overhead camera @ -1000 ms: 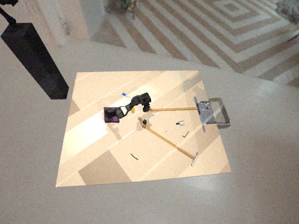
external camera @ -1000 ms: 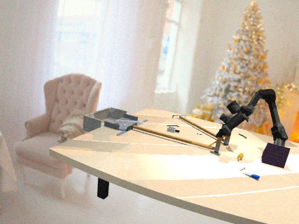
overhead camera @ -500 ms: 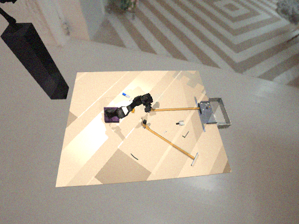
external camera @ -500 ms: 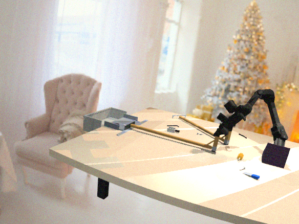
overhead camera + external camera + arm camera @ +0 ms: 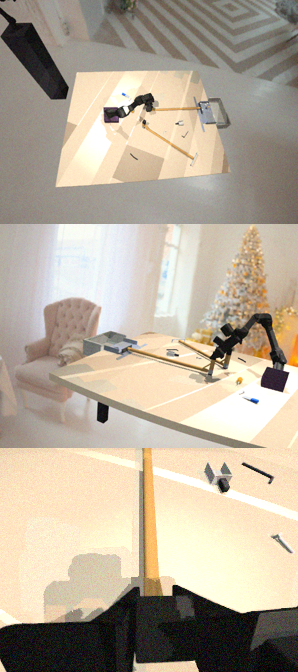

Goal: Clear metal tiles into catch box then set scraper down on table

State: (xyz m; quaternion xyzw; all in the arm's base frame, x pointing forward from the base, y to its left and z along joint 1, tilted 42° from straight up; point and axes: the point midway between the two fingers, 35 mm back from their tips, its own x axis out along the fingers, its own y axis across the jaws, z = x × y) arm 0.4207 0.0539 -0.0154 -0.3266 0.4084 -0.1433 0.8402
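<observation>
My gripper [image 5: 150,109] [image 5: 214,357] [image 5: 156,597] is shut on the upright grip of the long scraper, whose wooden handle [image 5: 178,109] [image 5: 163,358] [image 5: 150,523] runs out to the steel bench plate [image 5: 208,117] [image 5: 123,343]. Its dark head [image 5: 201,110] [image 5: 125,349] is at the plate's near end. Several small metal tiles [image 5: 207,104] are on the plate beyond the head, toward one side; one looks orange. The grey catch box [image 5: 223,126] [image 5: 92,348] adjoins the far end. Its inside is partly hidden, and I cannot tell whether it holds tiles.
A second long-handled tool [image 5: 171,143] [image 5: 196,350] with a wide, thin head lies to one side. Between the tools are a grey clip [image 5: 180,123] [image 5: 172,353] [image 5: 218,475] and a hex key [image 5: 185,134] [image 5: 257,471]. A blue-ended item [image 5: 125,95] [image 5: 253,400] lies near the base.
</observation>
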